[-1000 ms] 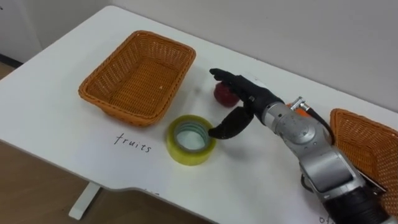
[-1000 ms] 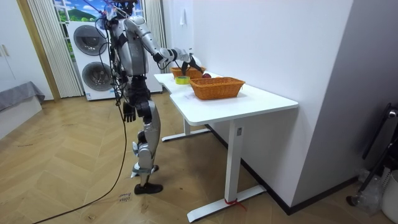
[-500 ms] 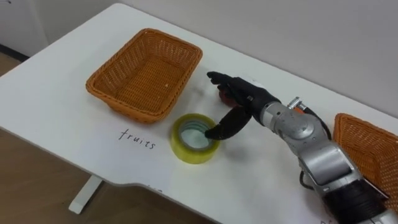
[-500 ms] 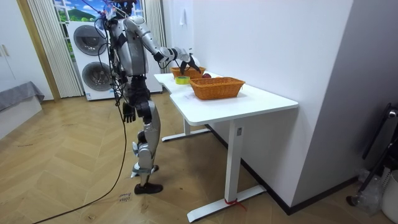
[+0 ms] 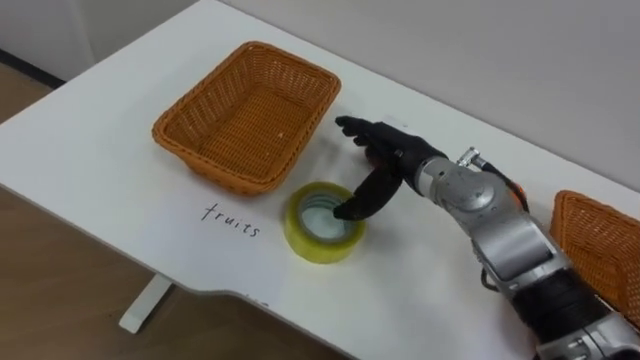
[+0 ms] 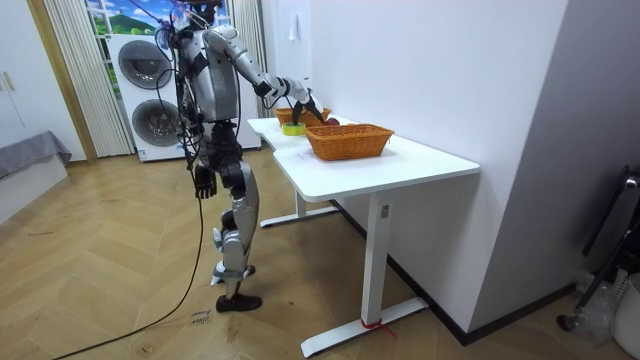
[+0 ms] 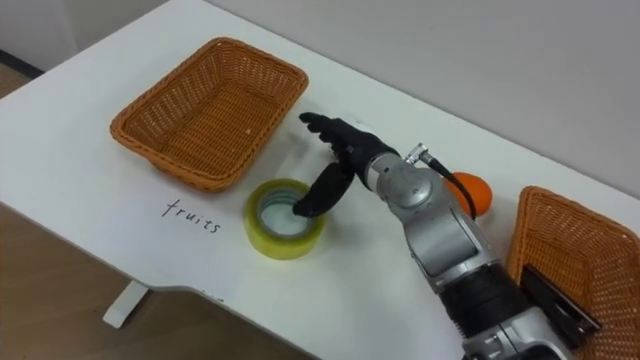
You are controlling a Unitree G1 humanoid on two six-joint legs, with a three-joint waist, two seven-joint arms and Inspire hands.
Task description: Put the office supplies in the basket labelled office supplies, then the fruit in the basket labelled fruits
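An empty wicker basket [image 5: 250, 115] lies at the left of the white table [image 5: 90, 160], with a handwritten label [image 5: 230, 218] in front of it. A yellow roll of tape [image 5: 323, 222] lies flat to the basket's right front. My right hand [image 5: 388, 158] hovers open just behind the roll, fingers stretched toward the basket's corner and thumb hanging over the roll's rim. It holds nothing. An orange fruit [image 7: 472, 192] rests behind my right forearm. A second wicker basket [image 7: 575, 250] at the right holds a dark flat object [image 7: 553, 298]. My left hand [image 6: 205, 182] hangs at my side.
The table's front edge [image 5: 190, 285] runs close below the tape roll, with wooden floor beyond it. A white wall stands right behind the table. I stand at the table's long front side, with washing machines [image 6: 150, 90] behind me in the room view.
The head camera has shifted. My right hand has moved forward over the small red fruit, which now lies hidden under its fingers, and the thumb has come over the tape roll.
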